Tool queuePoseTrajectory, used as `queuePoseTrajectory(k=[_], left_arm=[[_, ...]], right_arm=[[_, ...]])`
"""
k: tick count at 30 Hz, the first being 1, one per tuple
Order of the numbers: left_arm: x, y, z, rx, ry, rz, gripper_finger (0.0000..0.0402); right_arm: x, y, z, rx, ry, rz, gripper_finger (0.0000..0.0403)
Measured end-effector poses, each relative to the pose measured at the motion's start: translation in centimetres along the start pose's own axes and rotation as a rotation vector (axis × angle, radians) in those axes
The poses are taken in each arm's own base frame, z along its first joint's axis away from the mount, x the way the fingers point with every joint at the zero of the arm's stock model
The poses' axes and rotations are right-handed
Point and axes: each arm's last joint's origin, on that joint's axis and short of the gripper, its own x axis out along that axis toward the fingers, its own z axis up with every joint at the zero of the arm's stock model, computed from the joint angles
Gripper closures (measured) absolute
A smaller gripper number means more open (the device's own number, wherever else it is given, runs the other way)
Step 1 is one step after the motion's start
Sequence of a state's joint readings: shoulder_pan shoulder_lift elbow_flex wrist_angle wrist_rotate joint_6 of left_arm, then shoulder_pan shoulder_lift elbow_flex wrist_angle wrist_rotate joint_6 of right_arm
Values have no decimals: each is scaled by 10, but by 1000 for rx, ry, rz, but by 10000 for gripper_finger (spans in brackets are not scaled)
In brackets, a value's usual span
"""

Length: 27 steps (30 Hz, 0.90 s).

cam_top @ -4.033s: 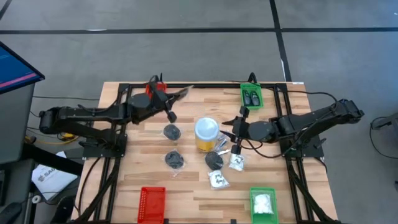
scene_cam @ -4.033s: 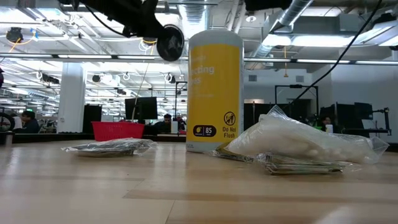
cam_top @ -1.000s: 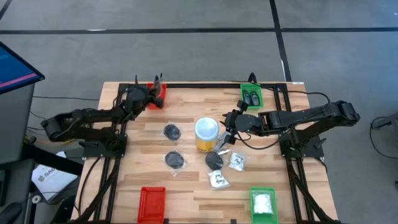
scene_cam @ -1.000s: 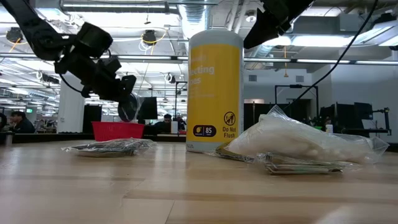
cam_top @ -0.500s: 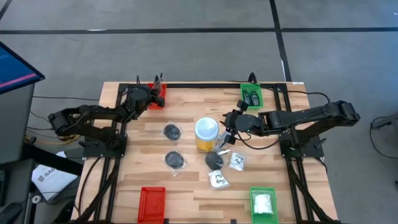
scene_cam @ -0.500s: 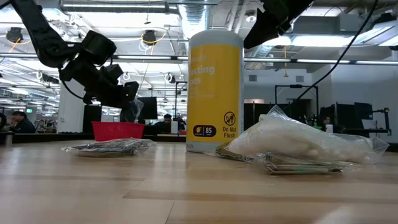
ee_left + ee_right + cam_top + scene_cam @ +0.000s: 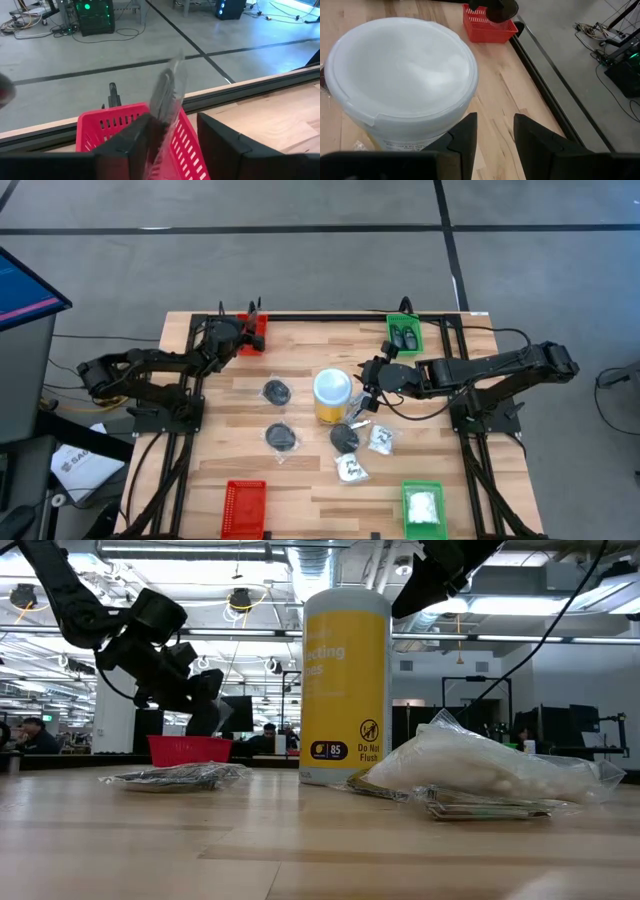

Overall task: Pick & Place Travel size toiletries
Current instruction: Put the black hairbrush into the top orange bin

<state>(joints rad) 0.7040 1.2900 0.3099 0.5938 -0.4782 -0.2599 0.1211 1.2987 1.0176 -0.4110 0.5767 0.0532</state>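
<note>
Your left gripper (image 7: 170, 142) hangs over the red tray (image 7: 100, 130) at the table's 11 o'clock, jaws parted, a packet (image 7: 167, 92) leaning on one finger (image 7: 132, 145). A second ago they were nearly shut. Your right gripper (image 7: 492, 132) waits half-open beside the jar (image 7: 400, 82), unchanged, holding nothing.

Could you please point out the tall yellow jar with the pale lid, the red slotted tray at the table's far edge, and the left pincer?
Tall yellow jar with a pale lid (image 7: 332, 387), high view, on its lid.
Red slotted plastic tray (image 7: 97, 126), left wrist view, on its far wall.
Left pincer (image 7: 172, 145), left wrist view, midway between its fingertips.
</note>
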Motion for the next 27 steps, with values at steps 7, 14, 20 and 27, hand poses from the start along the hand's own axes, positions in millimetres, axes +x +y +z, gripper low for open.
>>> queuePoseTrajectory(k=[7, 14, 20, 27], left_arm=[[0, 0, 2, -17, -13, -4, 219], [1, 2, 5, -35, -41, 3, 220], [-12, 2, 26, -50, -152, -68, 220], [-26, -5, 36, -35, -156, -383, 221]], right_arm=[[0, 0, 0, 0, 0, 0, 284], [0, 0, 0, 0, 0, 0, 284], [0, 0, 0, -1, 0, 1, 284], [0, 0, 0, -2, 1, 2, 284]])
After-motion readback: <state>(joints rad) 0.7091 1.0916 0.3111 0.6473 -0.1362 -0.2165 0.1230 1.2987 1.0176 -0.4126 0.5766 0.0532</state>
